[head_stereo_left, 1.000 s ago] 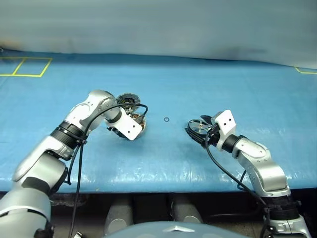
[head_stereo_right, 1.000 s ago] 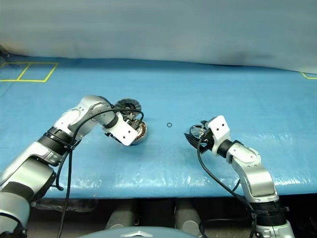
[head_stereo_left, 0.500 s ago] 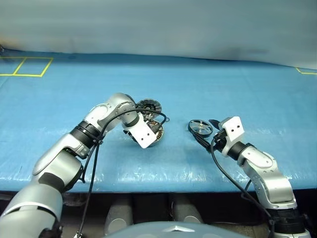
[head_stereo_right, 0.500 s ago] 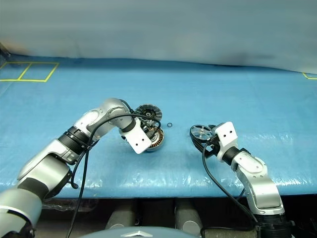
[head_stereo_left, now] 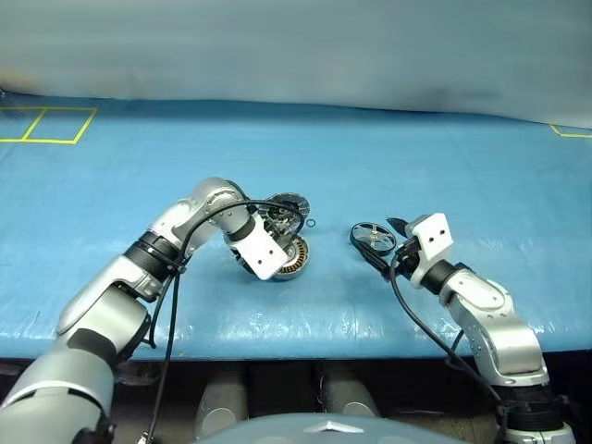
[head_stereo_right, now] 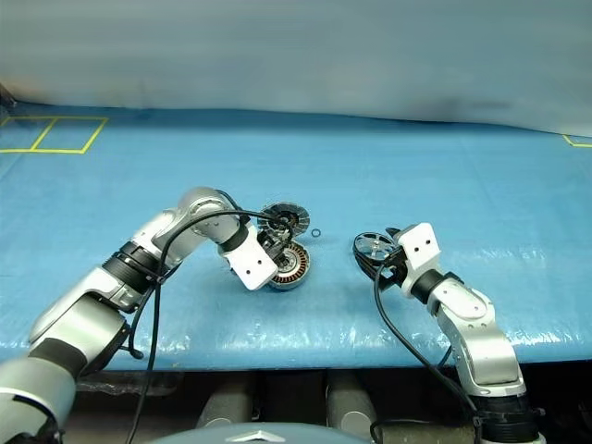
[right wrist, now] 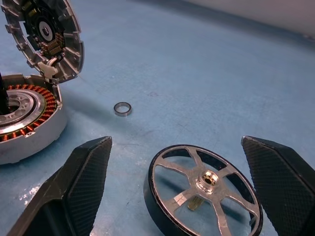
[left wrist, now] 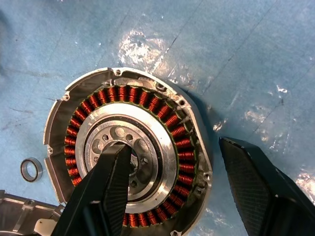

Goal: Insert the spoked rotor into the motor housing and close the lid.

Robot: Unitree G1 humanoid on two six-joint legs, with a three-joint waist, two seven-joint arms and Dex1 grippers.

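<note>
Since a second ago the left gripper [left wrist: 167, 196] has carried the motor housing [head_stereo_right: 288, 266] rightward across the blue tabletop [head_stereo_right: 444, 176], closer to the spoked rotor [head_stereo_right: 375, 247], and the lid [head_stereo_right: 283, 220] has come along with it. The right gripper [right wrist: 179, 191] has drawn back a little, so the rotor now lies clear in front of it rather than under it.

The left fingers [left wrist: 106, 189] are spread: one rests in the housing's silver centre, the other stands outside its rim, apart from the wall. The right fingers [right wrist: 78, 187] are wide open on either side of the rotor, holding nothing.

Housing and rotor sit in the middle of the tabletop, well back from the front edge, with bare blue surface between them and all around. A small loose ring [right wrist: 122, 108] lies just beyond that gap.

The housing lies flat with its copper windings facing up. The lid stands tilted on edge at the housing's far side, inner face toward the front edge. The rotor lies flat, hub upward.
</note>
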